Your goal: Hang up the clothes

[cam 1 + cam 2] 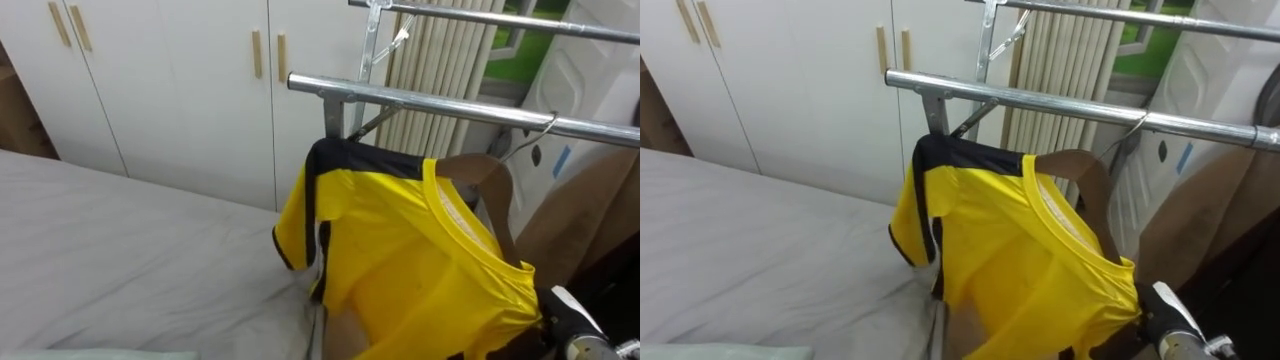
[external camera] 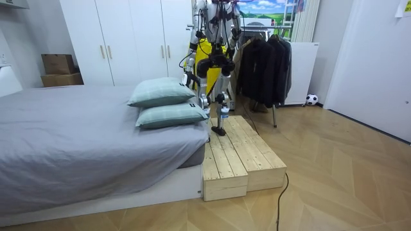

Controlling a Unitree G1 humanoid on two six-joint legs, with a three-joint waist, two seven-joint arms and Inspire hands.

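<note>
**One yellow shirt [image 1: 400,260] at the rail, right hand [image 1: 572,318] just below it**

Left eye view: the shirt sat on a wooden hanger [image 1: 495,180] whose hook [image 1: 545,125] met the metal rail [image 1: 420,100]. The right hand lay at the shirt's lower right corner, and its grip could not be told.

Right eye view: the hanger's long axis slanted from the far upper left down toward that hand, the nearer of the two, with the rail above it.

Room view: the robot stood on a wooden platform [image 2: 237,154] between the bed [image 2: 77,141] and a clothes rack [image 2: 263,64]. Its left hand [image 2: 187,78] hung low, well clear of the shirt, and its state could not be told.
</note>
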